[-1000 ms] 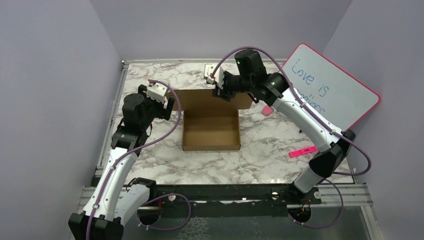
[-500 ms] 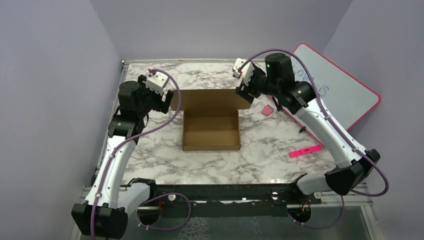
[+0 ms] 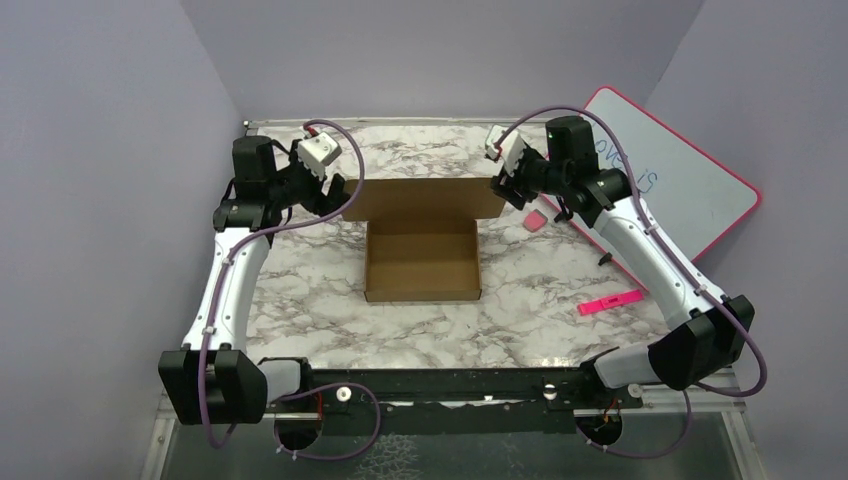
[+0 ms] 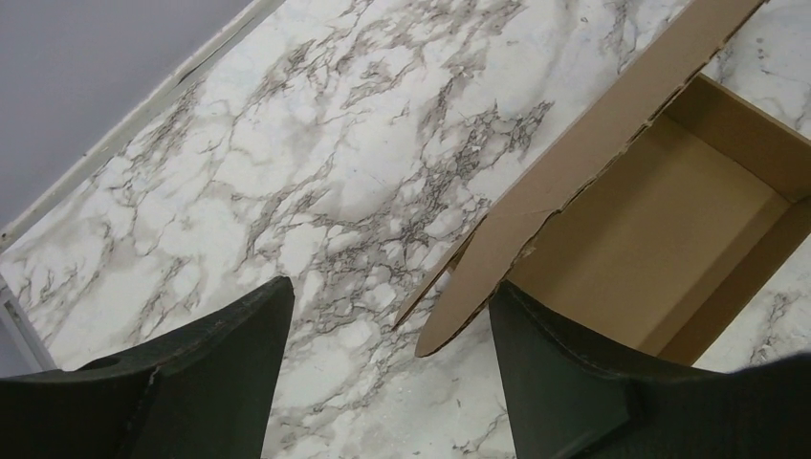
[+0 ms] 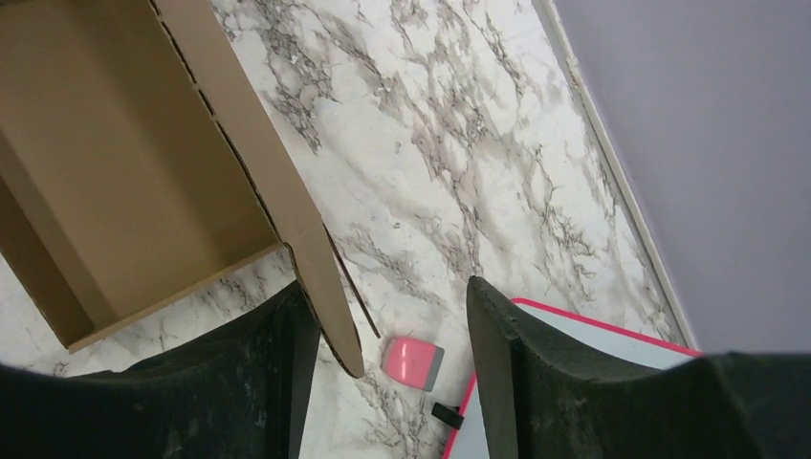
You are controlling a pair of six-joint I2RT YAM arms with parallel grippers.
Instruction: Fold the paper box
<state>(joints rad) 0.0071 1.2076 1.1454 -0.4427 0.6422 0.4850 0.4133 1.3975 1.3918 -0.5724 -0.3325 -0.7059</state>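
Note:
The paper box (image 3: pixel 421 262) is a shallow brown cardboard tray at the table's middle, with its lid flap (image 3: pixel 425 198) standing up along the far side. My left gripper (image 3: pixel 337 190) is open at the flap's left end. In the left wrist view (image 4: pixel 390 287) the flap's rounded corner (image 4: pixel 471 296) lies between the fingers, close to the right finger (image 4: pixel 574 373). My right gripper (image 3: pixel 503 186) is open at the flap's right end. In the right wrist view (image 5: pixel 387 287) the flap corner (image 5: pixel 330 296) sits by the left finger (image 5: pixel 239 382). Neither grips it.
A pink-rimmed whiteboard (image 3: pixel 672 180) leans at the back right. A pink eraser (image 3: pixel 536 221) lies just right of the flap, also in the right wrist view (image 5: pixel 413 361). A pink marker (image 3: pixel 610 301) lies on the marble table (image 3: pixel 330 310) at the right.
The right gripper has moved from the flap's middle to its right end. The left gripper has stayed near the flap's left end. The box has not moved.

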